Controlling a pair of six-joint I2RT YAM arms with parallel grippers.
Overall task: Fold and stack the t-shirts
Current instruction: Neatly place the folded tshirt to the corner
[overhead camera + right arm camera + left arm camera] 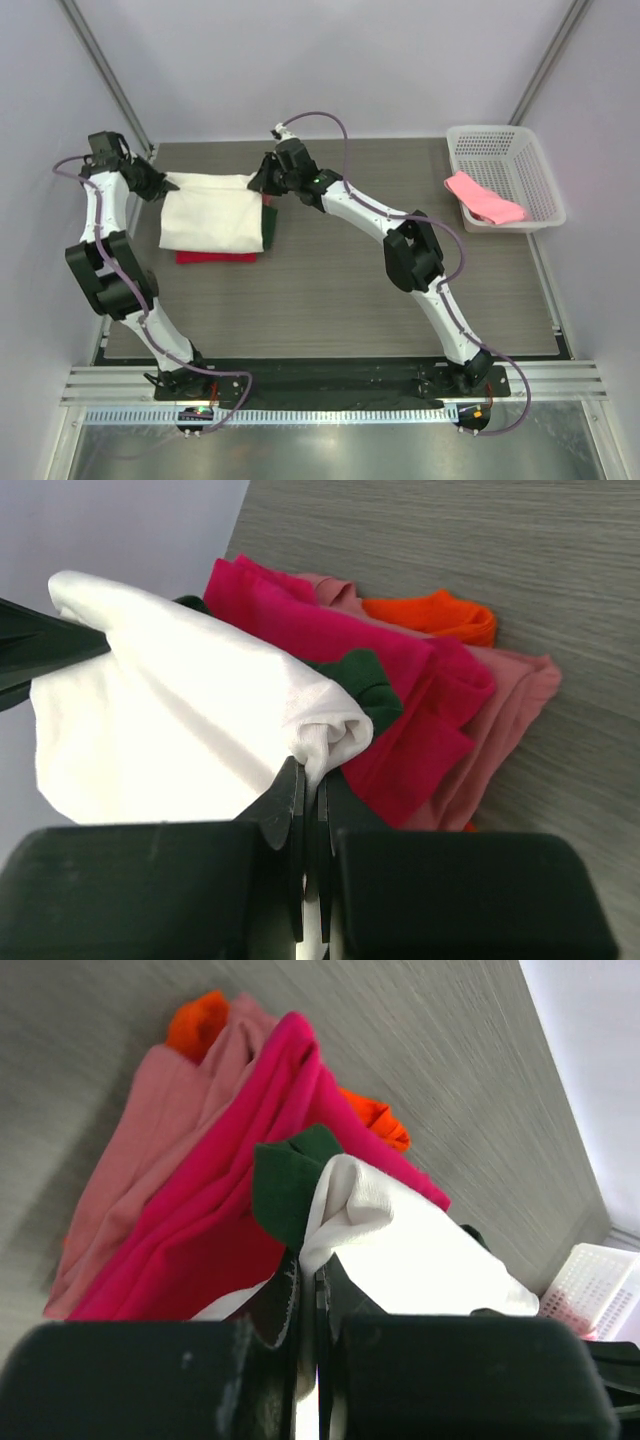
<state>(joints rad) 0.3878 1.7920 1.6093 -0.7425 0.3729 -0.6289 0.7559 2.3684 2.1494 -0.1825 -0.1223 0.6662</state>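
Left gripper [308, 1278] and right gripper [310, 780] clamp corners of the cream-white t-shirt [210, 215], upper left of frame; its held edge runs left-right over a red-pink t-shirt [215, 257].

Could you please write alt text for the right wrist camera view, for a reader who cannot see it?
The right gripper pinches a corner of a white t-shirt over a dark green shirt, a bright pink shirt, a salmon shirt and orange cloth on a grey table. At the left edge, the left gripper grips the opposite corner.
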